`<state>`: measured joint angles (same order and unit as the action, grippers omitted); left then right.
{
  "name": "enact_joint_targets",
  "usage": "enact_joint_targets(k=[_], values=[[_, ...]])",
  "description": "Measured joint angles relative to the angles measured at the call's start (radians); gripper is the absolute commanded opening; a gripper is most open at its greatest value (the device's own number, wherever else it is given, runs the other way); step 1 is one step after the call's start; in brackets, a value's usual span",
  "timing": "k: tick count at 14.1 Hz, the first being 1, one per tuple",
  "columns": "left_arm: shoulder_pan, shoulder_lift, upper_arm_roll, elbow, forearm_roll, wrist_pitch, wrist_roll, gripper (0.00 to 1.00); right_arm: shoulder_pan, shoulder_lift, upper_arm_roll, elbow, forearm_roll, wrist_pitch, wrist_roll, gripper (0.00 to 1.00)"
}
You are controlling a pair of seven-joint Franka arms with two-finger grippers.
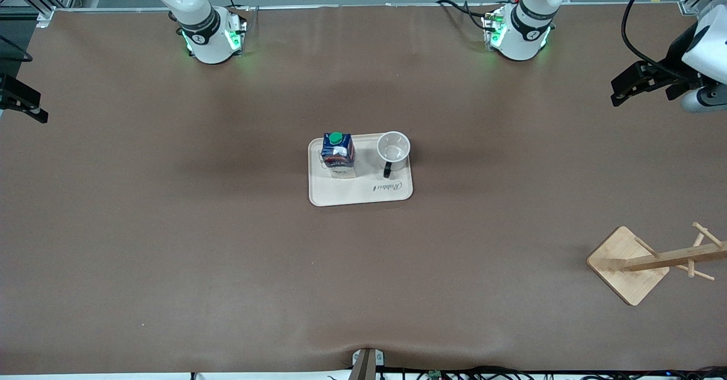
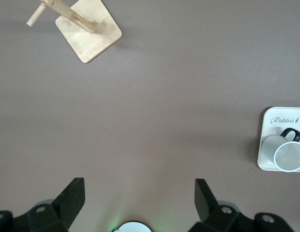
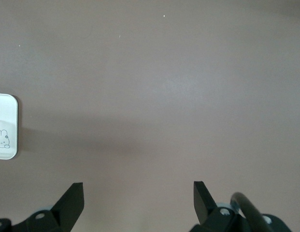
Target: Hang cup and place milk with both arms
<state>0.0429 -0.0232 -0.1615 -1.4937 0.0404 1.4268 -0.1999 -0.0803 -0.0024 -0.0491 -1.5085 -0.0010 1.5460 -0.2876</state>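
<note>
- At the right arm's end of the table, the right gripper [image 3: 137, 203] hangs high over bare brown table [image 1: 170, 226]. Its fingers are spread wide and hold nothing. This arm seems to wait.
- On the middle of the table lies a cream tray [image 1: 352, 195]. It carries only two things, and the strip nearer the front camera is free.
- The milk [image 1: 338, 154] stands upright on the tray, on the side toward the right arm. I think the carton is light and a little soft, so a hard squeeze may dent it. The smooth flat walls could slip; I would take it across the body, under the green cap.
- The cup [image 1: 393, 151] stands beside the milk, close but not touching, on the side toward the left arm. It is open upward and looks empty inside. Ceramic is stiff, slippery and can break. Its black handle points toward the front camera. The handle must stay free for the peg, so I would pinch the rim wall.
- The left gripper [image 2: 140, 200] hangs high over bare table at the left arm's end, fingers spread apart, holding nothing.
- The wooden rack [image 1: 653, 262] stands near that same end, nearer to the front camera than the tray, with its pegs empty.
</note>
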Motion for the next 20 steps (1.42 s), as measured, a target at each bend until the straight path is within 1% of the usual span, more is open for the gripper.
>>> enact_joint_targets(k=[8,11,14,15,17,20], values=[[-0.001,0.011,0.0,0.0,0.003,0.0,0.006,1.0,0.0,0.0,0.0,0.0,0.0,0.0,0.0,1.0],[-0.021,0.051,-0.012,-0.001,0.003,0.024,0.007,1.0,0.0,0.0,0.0,0.001,0.0,0.0,0.0,1.0],[-0.084,0.116,-0.05,-0.016,0.003,0.093,-0.009,1.0,0.0,0.0,0.001,0.001,0.0,0.0,0.0,1.0],[-0.105,0.132,-0.061,-0.034,0.003,0.119,-0.027,1.0,0.0,0.0,0.001,0.001,0.0,0.0,0.0,1.0],[-0.147,0.15,-0.081,-0.1,0.003,0.204,-0.087,1.0,0.0,0.0,0.001,0.002,0.0,0.0,0.0,1.0],[-0.216,0.169,-0.094,-0.246,0.002,0.42,-0.214,1.0,0.0,0.001,0.001,0.002,0.0,0.0,0.0,1.0]])
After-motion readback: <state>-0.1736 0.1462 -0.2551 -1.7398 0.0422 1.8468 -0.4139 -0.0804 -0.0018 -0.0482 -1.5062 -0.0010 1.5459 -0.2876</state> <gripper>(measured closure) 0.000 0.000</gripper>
